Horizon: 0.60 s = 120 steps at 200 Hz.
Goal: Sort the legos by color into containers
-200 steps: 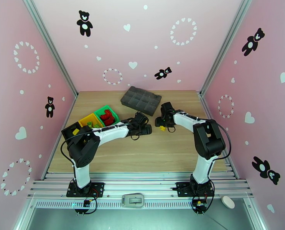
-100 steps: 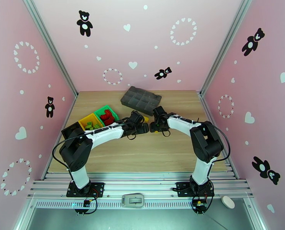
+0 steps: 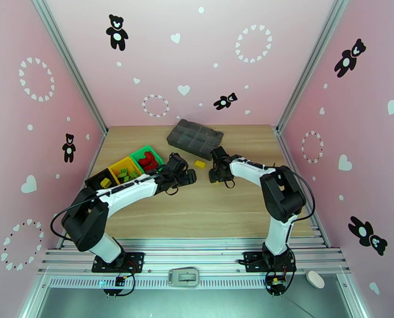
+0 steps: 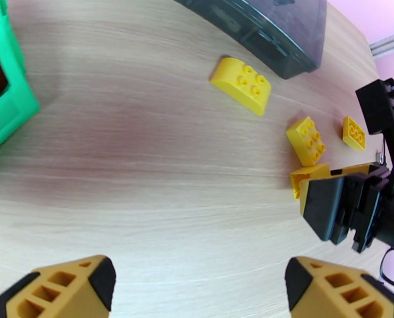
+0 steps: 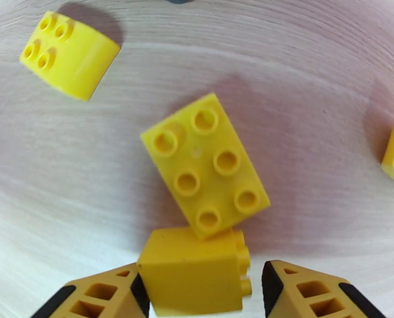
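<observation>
- Left gripper [image 4: 197, 292]: jaws wide and empty above bare table [image 4: 143, 170], probably leaving its neighbour room.
- Right gripper [image 5: 202, 282]: jaws straddle a tipped yellow brick [image 5: 194, 271], touching one side and just clear of the other, apparently set to pinch.
- Containers [image 3: 141, 151]: beyond, at the left table edge, well apart from this brick.

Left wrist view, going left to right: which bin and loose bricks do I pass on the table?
green bin → curved brick → six-stud brick → small brick
</observation>
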Each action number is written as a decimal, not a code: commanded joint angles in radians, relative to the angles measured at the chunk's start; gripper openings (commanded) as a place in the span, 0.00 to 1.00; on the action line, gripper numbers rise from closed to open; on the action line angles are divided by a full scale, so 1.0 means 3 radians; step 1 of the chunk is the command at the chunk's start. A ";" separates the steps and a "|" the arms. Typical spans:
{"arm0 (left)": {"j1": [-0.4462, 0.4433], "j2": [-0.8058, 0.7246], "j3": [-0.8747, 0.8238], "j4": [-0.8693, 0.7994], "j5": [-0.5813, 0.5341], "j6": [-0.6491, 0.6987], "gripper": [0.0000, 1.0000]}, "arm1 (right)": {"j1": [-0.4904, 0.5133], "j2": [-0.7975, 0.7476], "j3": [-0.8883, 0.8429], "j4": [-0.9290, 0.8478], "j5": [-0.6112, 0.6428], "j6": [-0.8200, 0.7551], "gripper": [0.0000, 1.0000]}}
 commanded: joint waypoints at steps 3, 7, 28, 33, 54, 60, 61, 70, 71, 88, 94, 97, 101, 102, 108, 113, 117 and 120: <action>0.0036 -0.0128 -0.0136 -0.0018 -0.0089 -0.0054 0.91 | 0.0018 0.0111 0.0147 -0.0066 -0.0014 -0.0048 0.55; 0.0037 -0.0142 -0.0151 -0.0017 -0.0095 -0.0059 0.91 | 0.0015 0.0118 0.0154 -0.0069 -0.0027 -0.0043 0.53; 0.0064 -0.0203 -0.0194 -0.0027 -0.0111 -0.0066 0.91 | 0.0028 0.0085 0.0145 -0.0066 -0.0051 -0.0016 0.48; 0.0072 -0.0217 -0.0196 -0.0035 -0.0110 -0.0069 0.91 | 0.0038 0.0069 0.0137 -0.0062 -0.0056 -0.0010 0.46; 0.0132 -0.0289 -0.0203 -0.0093 -0.0122 -0.0052 0.92 | 0.0097 -0.0022 0.0109 -0.0076 -0.0074 0.0007 0.41; 0.0162 -0.0318 -0.0217 -0.0102 -0.0112 -0.0047 0.92 | 0.0127 -0.0048 0.0109 -0.0080 -0.0072 0.0015 0.40; 0.0169 -0.0324 -0.0219 -0.0105 -0.0109 -0.0047 0.92 | 0.0129 -0.0056 0.0108 -0.0081 -0.0072 0.0017 0.40; 0.0232 -0.0370 -0.0240 -0.0125 -0.0092 -0.0037 0.92 | 0.0180 -0.0099 0.0113 -0.0086 -0.0085 0.0040 0.38; 0.0242 -0.0373 -0.0241 -0.0127 -0.0091 -0.0039 0.92 | 0.0181 -0.0107 0.0113 -0.0086 -0.0089 0.0044 0.38; 0.0408 -0.0496 -0.0321 -0.0163 -0.0045 -0.0034 0.92 | 0.0306 -0.0168 0.0113 -0.0036 -0.0216 0.0116 0.36; 0.0487 -0.0568 -0.0357 -0.0164 -0.0018 -0.0033 0.92 | 0.0366 -0.0175 0.0137 -0.0026 -0.0256 0.0149 0.35; 0.0529 -0.0599 -0.0379 -0.0173 -0.0007 -0.0032 0.93 | 0.0401 -0.0170 0.0152 -0.0019 -0.0276 0.0163 0.35; 0.0584 -0.0641 -0.0408 -0.0178 0.0011 -0.0028 0.93 | 0.0447 -0.0165 0.0167 -0.0008 -0.0301 0.0184 0.34; 0.0602 -0.0651 -0.0414 -0.0179 0.0019 -0.0027 0.92 | 0.0460 -0.0165 0.0171 -0.0004 -0.0312 0.0191 0.34; 0.0700 -0.0713 -0.0448 -0.0192 0.0049 -0.0030 0.93 | 0.0540 -0.0144 0.0206 0.0030 -0.0365 0.0223 0.34; 0.0791 -0.0779 -0.0481 -0.0205 0.0081 -0.0026 0.93 | 0.0605 -0.0126 0.0248 0.0052 -0.0406 0.0247 0.34; 0.0861 -0.0827 -0.0505 -0.0215 0.0097 -0.0026 0.93 | 0.0659 -0.0103 0.0278 0.0065 -0.0438 0.0273 0.34; 0.0917 -0.0860 -0.0523 -0.0226 0.0111 -0.0024 0.94 | 0.0702 -0.0084 0.0308 0.0073 -0.0467 0.0291 0.33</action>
